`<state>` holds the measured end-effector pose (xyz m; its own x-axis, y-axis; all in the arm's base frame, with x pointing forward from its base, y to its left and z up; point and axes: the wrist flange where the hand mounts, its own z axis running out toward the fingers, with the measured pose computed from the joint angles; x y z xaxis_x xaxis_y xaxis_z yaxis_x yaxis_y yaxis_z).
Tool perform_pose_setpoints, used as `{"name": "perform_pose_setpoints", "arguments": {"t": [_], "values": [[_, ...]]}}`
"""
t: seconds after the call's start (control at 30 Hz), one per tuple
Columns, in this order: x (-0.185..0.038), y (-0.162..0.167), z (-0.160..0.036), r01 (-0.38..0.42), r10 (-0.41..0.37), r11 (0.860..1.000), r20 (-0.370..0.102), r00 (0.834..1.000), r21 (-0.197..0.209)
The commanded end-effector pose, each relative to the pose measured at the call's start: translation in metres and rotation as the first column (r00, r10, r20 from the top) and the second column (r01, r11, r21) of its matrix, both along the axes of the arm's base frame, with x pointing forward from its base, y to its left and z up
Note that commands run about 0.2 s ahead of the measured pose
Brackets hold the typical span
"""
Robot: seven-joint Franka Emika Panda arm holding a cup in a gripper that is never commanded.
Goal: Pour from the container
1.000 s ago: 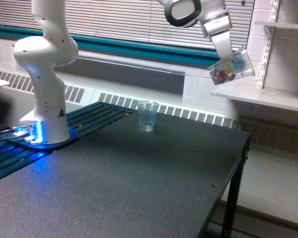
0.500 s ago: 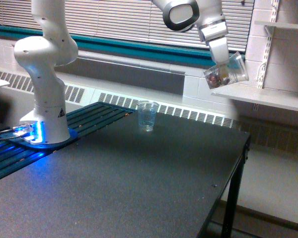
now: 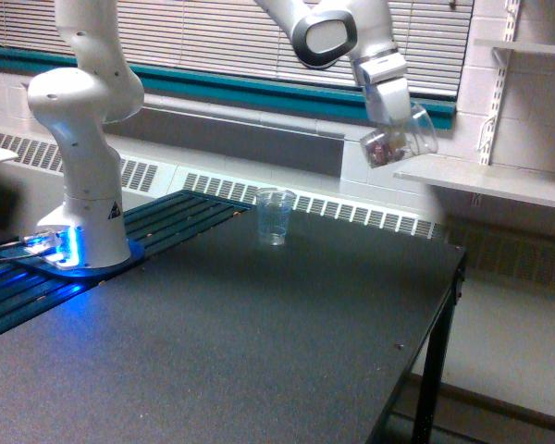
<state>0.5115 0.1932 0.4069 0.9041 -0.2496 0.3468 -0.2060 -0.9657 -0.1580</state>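
Dim, grainy pic; blue glow at arm base (image 3: 69, 250).

The robot arm (image 3: 79, 129) is showing glossy white, rounded casings with a dark grey ring at the upper joint. A small black triangle is marking its base, where blue light is glowing.

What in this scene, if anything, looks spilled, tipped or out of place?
Nothing is spilled. The container held by the tool hangs tilted in the air with dark contents inside, off to the exterior view's right of the upright cup on the table.
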Motion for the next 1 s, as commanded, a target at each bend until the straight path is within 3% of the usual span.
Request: {"name": "perform_pose_setpoints", "arguments": {"t": [0.03,0.57,1.0], "values": [[-0.036,0.028,0.002,-0.109,0.110,0.993,0.026,0.994,-0.044],[-0.121,0.063,-0.023,-0.246,0.247,0.965,0.001,0.969,-0.089],[-0.179,0.073,-0.036,-0.332,0.332,0.933,-0.022,0.943,-0.138]]}}
